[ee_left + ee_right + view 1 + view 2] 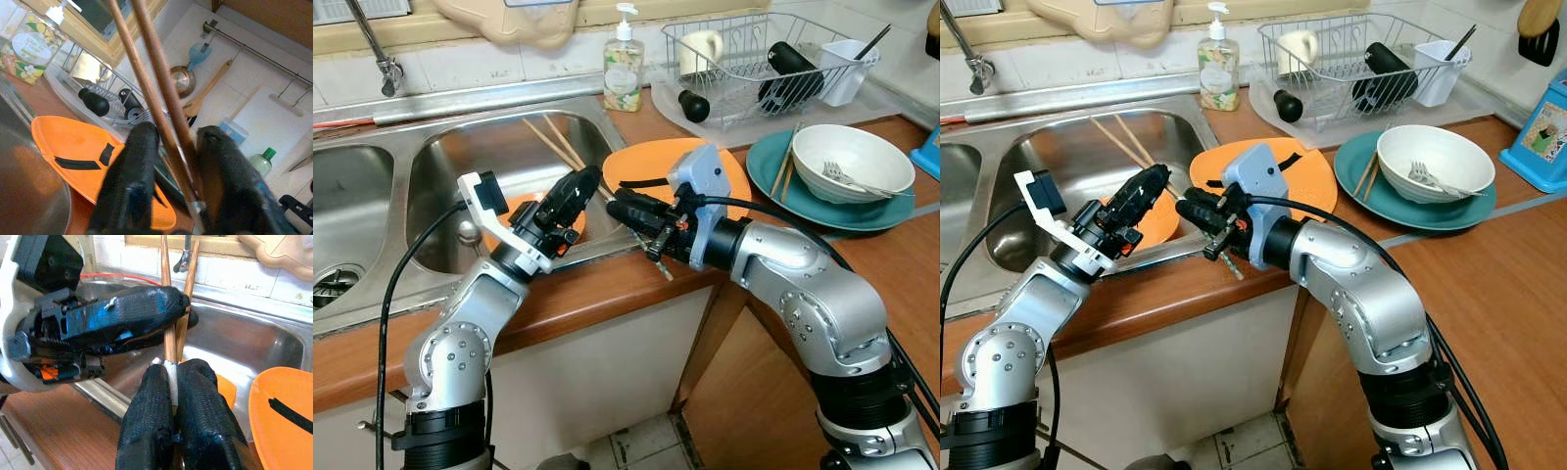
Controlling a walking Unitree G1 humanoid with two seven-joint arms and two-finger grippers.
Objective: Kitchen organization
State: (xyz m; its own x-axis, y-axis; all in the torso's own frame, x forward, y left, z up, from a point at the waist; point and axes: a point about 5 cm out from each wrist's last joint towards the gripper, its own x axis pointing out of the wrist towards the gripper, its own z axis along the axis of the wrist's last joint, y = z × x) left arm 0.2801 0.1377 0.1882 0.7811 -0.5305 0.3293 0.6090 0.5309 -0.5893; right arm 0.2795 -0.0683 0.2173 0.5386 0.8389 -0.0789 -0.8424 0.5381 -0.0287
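Over the front rim of the stainless steel sink basin (440, 176), the left gripper (576, 192) has its black fingers nearly closed around a pair of thin brown wooden chopsticks (558, 143) that slant back into the basin. Just beside it, the right gripper (628, 208) is clamped tight on them near their lower ends. They look light, stiff and slick, liable to scissor apart; pinching both together near mid-length seems safest. The orange oval board (646, 162) lies behind.

Head stereo pair looking down at sink (509, 147) counter, wrist cameras close along chopsticks (168, 333)
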